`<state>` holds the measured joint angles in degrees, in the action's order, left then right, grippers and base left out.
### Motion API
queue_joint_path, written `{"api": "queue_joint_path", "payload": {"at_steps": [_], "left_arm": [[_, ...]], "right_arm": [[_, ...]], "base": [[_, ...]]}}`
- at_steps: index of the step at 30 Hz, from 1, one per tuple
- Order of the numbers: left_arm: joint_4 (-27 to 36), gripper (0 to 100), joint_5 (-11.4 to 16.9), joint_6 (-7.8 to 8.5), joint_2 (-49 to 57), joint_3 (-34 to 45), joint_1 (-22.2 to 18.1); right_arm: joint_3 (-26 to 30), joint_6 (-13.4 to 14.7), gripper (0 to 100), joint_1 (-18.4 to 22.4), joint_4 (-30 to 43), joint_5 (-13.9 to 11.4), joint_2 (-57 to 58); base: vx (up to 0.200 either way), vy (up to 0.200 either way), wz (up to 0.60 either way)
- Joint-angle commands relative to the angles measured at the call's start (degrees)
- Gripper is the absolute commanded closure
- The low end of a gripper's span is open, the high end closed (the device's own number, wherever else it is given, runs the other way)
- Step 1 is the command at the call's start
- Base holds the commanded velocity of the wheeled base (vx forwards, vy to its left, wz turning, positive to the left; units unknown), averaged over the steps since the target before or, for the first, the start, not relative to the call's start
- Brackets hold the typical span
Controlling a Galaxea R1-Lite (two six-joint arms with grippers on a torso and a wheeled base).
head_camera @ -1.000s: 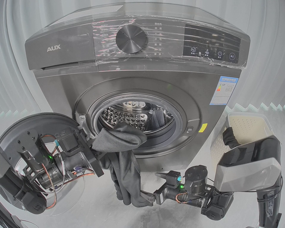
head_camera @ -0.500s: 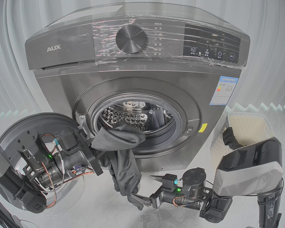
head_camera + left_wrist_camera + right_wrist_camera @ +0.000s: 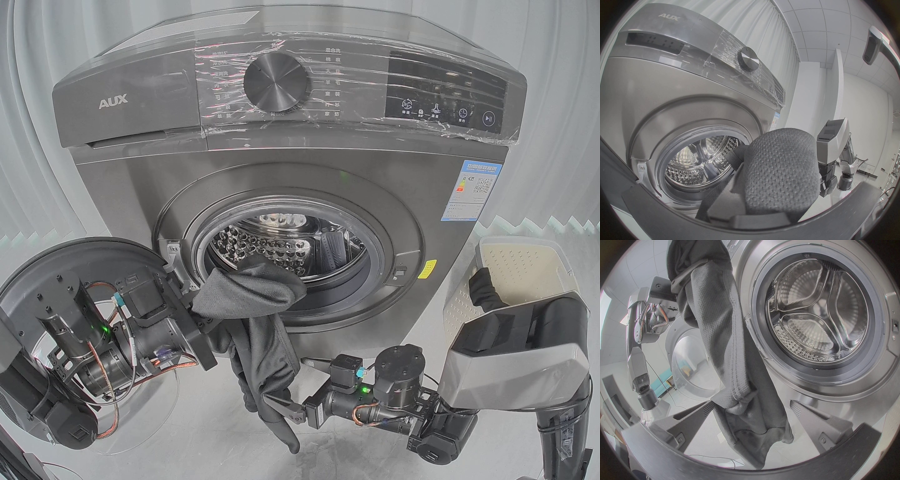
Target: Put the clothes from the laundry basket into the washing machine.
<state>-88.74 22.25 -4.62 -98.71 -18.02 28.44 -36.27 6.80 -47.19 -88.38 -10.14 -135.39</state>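
At washer (image 3: 125, 187) mouth, L jaws grip garment (image 3: 262, 350); R jaws wide round its tail, basket (image 3: 531, 262) behind

Pale pleated curtains (image 3: 37, 156) hang at the back; tiled ceiling (image 3: 818, 31) overhead

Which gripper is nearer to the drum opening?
Left. The left gripper holds the dark garment at the drum opening's rim; the open right gripper is lower, at the garment's hanging end.
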Motion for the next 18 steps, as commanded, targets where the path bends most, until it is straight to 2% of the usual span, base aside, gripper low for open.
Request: {"api": "queue_joint_path", "payload": {"at_steps": [1, 11, 18], "left_arm": [[0.0, 100, 0.0, 0.05, -0.3, 0.0, 0.0], [0.0, 100, 0.0, 0.05, -0.2, -0.1, 0.0], [0.0, 100, 0.0, 0.05, -0.1, -0.1, -0.1]], "right_arm": [[-1.0, 0.1, 0, 0.1, 0.0, 0.3, 0.1], [-4.2, 0.2, 0, -0.1, 0.0, 1.5, -1.0], [-4.3, 0.5, 0, -0.1, 0.0, 2.7, -1.0]], "base": [[0.0, 0.0, 0.0], [0.0, 0.0, 0.0], [0.0, 0.0, 0.0]]}}
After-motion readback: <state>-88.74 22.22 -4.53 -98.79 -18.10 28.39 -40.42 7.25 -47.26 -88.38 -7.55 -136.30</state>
